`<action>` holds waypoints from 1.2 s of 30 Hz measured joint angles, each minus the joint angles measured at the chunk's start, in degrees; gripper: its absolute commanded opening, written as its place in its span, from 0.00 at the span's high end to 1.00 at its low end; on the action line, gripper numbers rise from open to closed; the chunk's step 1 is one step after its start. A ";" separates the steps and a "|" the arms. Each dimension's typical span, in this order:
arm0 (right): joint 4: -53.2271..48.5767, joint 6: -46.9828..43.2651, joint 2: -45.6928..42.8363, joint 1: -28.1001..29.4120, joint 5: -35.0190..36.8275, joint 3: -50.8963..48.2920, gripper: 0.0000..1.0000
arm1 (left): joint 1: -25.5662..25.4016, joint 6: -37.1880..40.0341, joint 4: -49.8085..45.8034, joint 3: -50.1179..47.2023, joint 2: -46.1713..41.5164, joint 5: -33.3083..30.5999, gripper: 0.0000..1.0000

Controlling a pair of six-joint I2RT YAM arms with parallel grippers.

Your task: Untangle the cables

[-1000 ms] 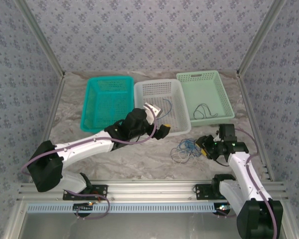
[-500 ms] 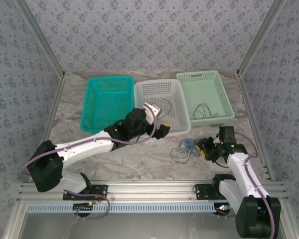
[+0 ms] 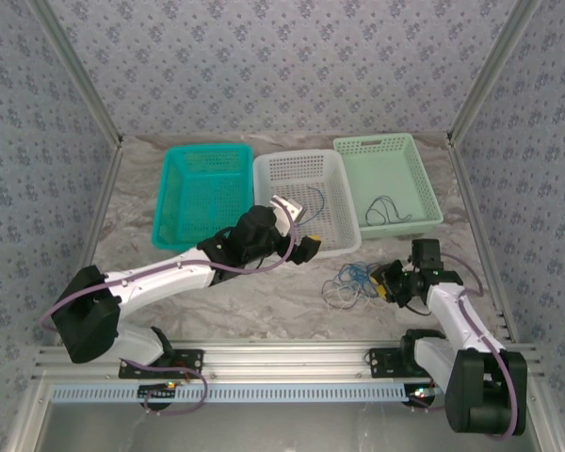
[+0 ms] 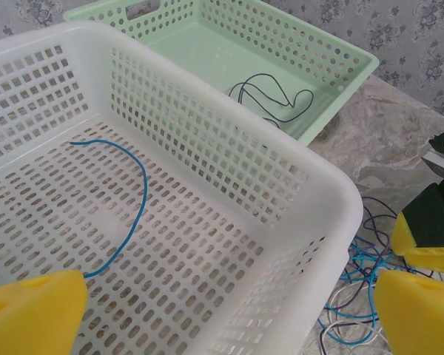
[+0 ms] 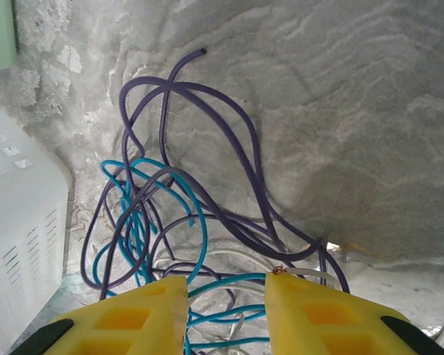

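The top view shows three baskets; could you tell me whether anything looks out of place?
Yes: a tangle of blue, dark and pale cables lies loose on the table in front of the white basket, while one blue wire lies separately inside it.

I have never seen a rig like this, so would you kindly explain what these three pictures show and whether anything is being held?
Two robot arms are bolted to a table. One picture looks down from above; the other two come from cameras on the wrists. On the table: a teal basket, a white basket with a blue wire, a green basket with a black wire, and a loose tangle of cables. The left gripper is open and empty beside the white basket. The right gripper straddles tangle strands, jaws apart, nothing clamped yet.
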 measured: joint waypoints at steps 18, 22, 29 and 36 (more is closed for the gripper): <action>-10.56 -4.20 -8.07 0.35 1.77 5.79 0.53 | 0.46 0.87 -0.22 0.00 0.07 1.95 0.00; -15.13 -6.43 -10.88 2.40 2.67 9.94 0.54 | 0.59 2.36 -1.36 0.00 0.13 7.80 0.02; -18.93 -9.53 -10.69 7.65 4.50 13.18 0.51 | -2.82 9.33 -10.27 3.63 2.05 20.90 0.12; -20.20 -17.79 -10.34 17.73 6.95 17.25 0.58 | -3.58 6.05 -9.49 3.34 2.60 23.76 0.03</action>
